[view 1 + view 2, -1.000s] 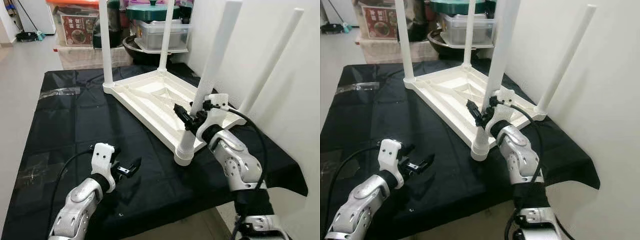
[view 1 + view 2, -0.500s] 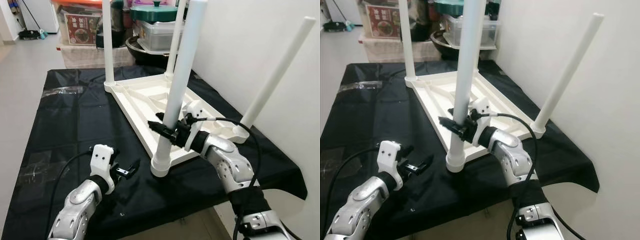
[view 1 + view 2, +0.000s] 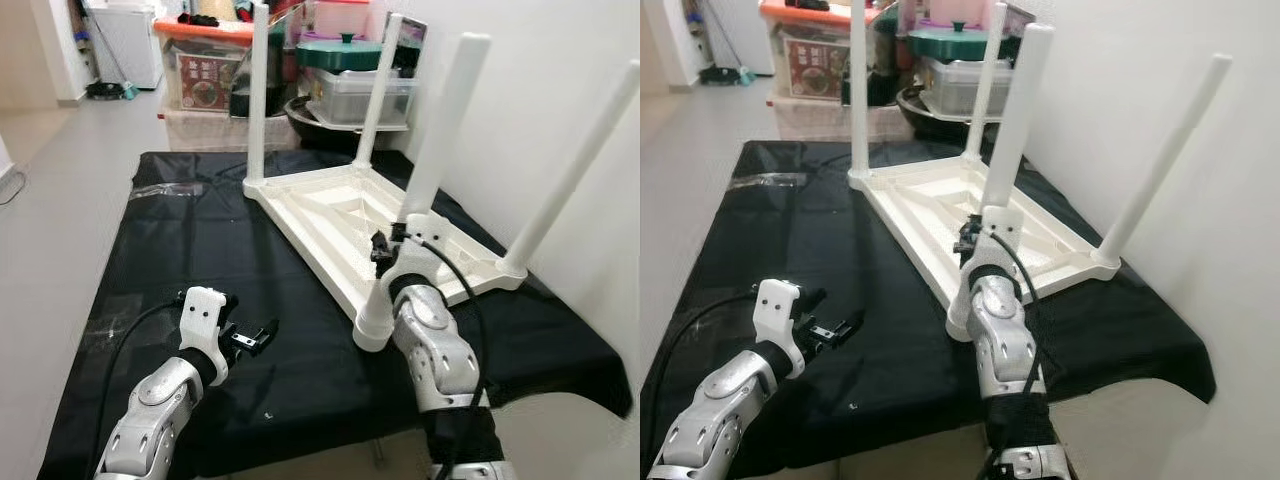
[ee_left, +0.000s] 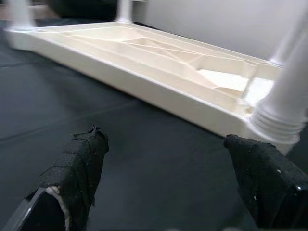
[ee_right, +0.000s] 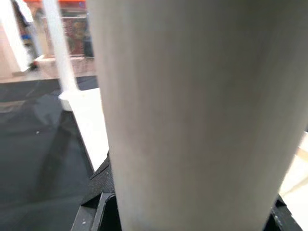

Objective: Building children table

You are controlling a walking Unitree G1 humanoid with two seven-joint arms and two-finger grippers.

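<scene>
Our left gripper [image 3: 252, 338] hovers spread and empty over the black cloth [image 3: 150, 250], ready to help. The upturned white table [image 3: 340, 215] lies centre-right; our right gripper [image 3: 384, 247] clamps its near leg [image 3: 425, 190], presumably seating it.

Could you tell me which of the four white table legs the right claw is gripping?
The near-left corner leg, closest to the robot. The right claw clamps its lower part; the other three legs stand free.

No legible text or labels
</scene>
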